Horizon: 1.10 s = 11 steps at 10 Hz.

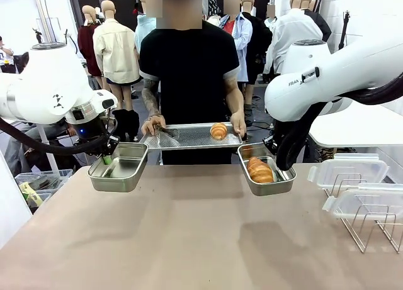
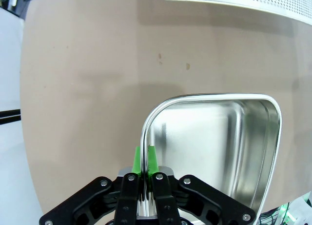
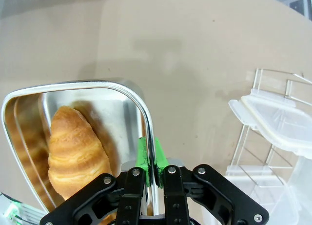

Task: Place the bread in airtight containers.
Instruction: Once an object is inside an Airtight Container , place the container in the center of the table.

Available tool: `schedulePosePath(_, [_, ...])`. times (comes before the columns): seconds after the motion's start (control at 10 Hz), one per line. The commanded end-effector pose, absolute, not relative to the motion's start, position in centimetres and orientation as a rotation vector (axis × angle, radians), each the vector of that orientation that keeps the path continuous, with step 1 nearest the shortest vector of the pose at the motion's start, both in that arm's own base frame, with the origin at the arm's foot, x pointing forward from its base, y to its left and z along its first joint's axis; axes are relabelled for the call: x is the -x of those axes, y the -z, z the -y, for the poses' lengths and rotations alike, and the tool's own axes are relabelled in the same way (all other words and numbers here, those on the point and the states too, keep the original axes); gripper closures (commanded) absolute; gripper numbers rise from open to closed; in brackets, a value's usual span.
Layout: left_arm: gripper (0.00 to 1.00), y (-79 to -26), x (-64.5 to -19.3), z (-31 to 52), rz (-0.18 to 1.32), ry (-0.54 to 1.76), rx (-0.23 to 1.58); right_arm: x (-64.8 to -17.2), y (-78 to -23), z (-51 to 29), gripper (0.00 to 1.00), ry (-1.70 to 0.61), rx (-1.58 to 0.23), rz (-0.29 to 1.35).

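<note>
**Two pans on thin rim holds — the spill risk is on the right**

My main worry is the grip. I have each pan by nothing more than its edge, so a quick wrist roll could let one pivot between the pads or slip free. On the right side, that would tip bread onto the table. The perforated tray [image 1: 189,139] also sits just behind both pans, mid-frame in the front view. A careless swing from me could knock it while the person's hands [image 1: 153,123] are holding it.

The left gripper [image 2: 145,154] has its jaws pressed almost together, pinching the rim of the empty pan [image 2: 229,137]. It holds near a corner, low centre in the left wrist view. The right gripper [image 3: 150,149] is closed the same way on the rim of the loaded pan [image 3: 73,83]. The bread [image 3: 75,147] in that pan lies at the lower left of the right wrist view.

One more roll [image 1: 218,131] rests on the tray, upper centre of the front view. The clear lids [image 1: 349,170] lie on a wire rack [image 1: 371,227] at the right edge — neither pan is sealed yet.
</note>
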<state>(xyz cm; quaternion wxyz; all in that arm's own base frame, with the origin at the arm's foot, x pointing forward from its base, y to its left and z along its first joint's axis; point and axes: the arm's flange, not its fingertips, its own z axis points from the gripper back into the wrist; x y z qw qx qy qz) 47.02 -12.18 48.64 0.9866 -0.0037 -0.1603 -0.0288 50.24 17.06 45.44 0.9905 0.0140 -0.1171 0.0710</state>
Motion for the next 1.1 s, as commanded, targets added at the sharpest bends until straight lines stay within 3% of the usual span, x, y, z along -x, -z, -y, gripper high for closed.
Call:
schedulePosePath(0.0, [1.00,-48.8,-47.0,12.0,0.346,0.062,0.007,-50.3,-45.5,-17.0,1.00,-0.156,-0.044,0.253])
schedulePosePath(0.2, [1.00,-48.8,-47.0,12.0,0.346,0.062,0.007,-50.2,-45.4,-17.1,1.00,-0.143,-0.028,0.235])
schedulePosePath(1.0, [1.00,-48.8,-47.0,12.0,0.346,0.062,0.007,-57.7,-35.0,-16.8,1.00,-0.094,-0.091,0.168])
